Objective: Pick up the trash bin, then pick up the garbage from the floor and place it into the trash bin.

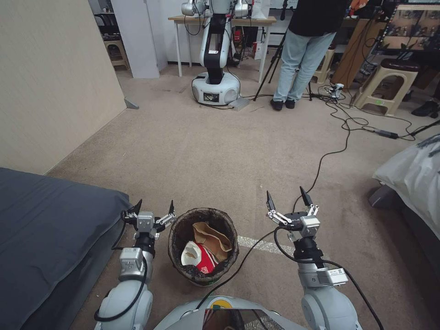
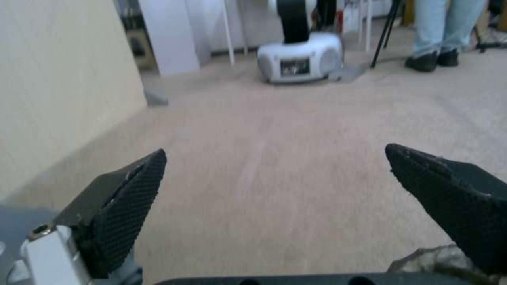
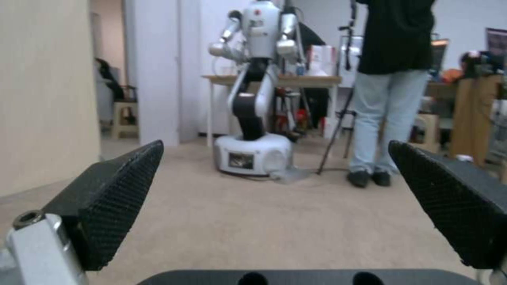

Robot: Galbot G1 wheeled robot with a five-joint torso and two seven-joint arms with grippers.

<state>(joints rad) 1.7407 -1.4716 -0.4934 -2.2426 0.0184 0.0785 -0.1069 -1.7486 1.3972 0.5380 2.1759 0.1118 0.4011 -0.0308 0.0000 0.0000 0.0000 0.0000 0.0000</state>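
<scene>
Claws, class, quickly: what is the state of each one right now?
Left claw: open, holding nothing, beside the trash bin.
Right claw: open, holding nothing.

Brown-lined trash bin (image 1: 203, 247), tan and red-white garbage (image 1: 206, 250); beige carpet (image 1: 229, 151)

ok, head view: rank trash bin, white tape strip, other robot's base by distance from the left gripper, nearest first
1. trash bin: right beside the left gripper, toward the robot's middle.
2. white tape strip: on the carpet past the bin, toward the right gripper.
3. other robot's base: far ahead across the room.
</scene>
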